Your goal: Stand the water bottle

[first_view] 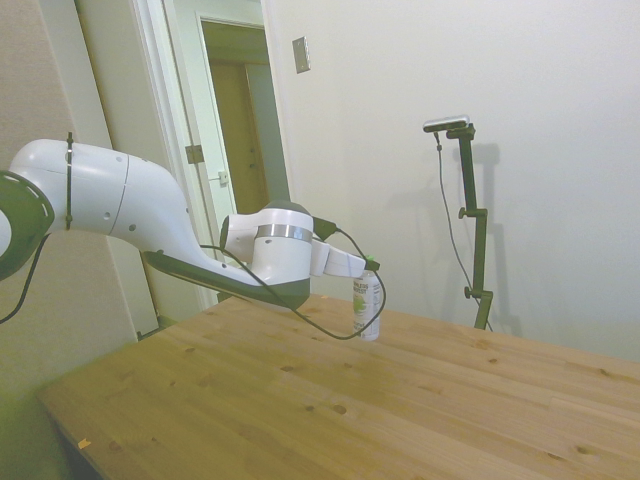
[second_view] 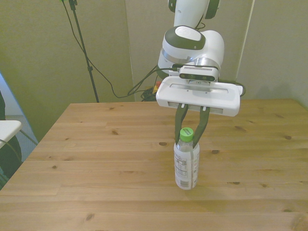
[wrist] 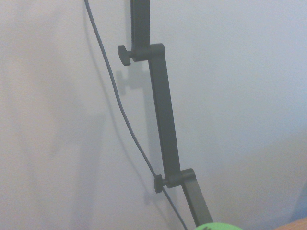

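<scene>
The water bottle (second_view: 186, 163) stood upright on the wooden surface (second_view: 96, 159), its base flat on the boards, roughly midway across in the front view and a little toward the near edge. Its green cap (second_view: 186, 134) sat at the top and the white label with dark print faced the front camera. In the side view the bottle (first_view: 367, 305) stood at the tip of the arm, with bare boards all around it.

The gripper (second_view: 191, 136) reached down from the flat white hand above, and its two dark fingers (second_view: 180, 126) ran to either side of the bottle's cap and neck. They looked closed on the bottle at neck height, one finger on each side of the cap, the finger on the front view's left partly hidden behind the cap. From the side, the white arm (first_view: 150, 215) stretched in low and nearly level, its wrist just beside the bottle top and a black cable (first_view: 300, 310) looping beneath it.

The wrist camera caught only a sliver of the green cap (wrist: 218, 226) at the frame's edge, against the pale wall (wrist: 249, 96).
</scene>
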Controlling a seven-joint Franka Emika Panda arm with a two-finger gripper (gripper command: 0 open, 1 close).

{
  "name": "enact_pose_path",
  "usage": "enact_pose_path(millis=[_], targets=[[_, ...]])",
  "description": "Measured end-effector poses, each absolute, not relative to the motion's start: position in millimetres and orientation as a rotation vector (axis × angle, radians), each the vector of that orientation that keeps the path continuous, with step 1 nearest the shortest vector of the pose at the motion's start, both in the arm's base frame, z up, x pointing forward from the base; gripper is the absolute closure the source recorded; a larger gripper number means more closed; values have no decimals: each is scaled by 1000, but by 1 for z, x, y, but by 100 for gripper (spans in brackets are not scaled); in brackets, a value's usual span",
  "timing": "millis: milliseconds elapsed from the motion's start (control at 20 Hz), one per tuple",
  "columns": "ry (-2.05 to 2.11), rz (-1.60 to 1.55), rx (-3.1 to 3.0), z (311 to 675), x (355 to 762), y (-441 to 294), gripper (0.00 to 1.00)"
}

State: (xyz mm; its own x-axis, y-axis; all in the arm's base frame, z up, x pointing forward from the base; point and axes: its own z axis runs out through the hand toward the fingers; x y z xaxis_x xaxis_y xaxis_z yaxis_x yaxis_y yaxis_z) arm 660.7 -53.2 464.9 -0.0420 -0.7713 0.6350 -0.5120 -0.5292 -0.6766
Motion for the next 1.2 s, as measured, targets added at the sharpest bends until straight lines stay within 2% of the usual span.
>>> enact_pose_path(millis=[150, 500, 1000, 1050, 1200], targets=[[1367, -1624, -1965, 474, 671, -52, 100], [1374, -1614, -2003, 446, 686, -56, 100], [1393, -1604, -2028, 426, 692, -57, 100], [1394, -1606, -2028, 425, 693, -57, 0], [1396, -1610, -2028, 425, 693, -57, 0]])
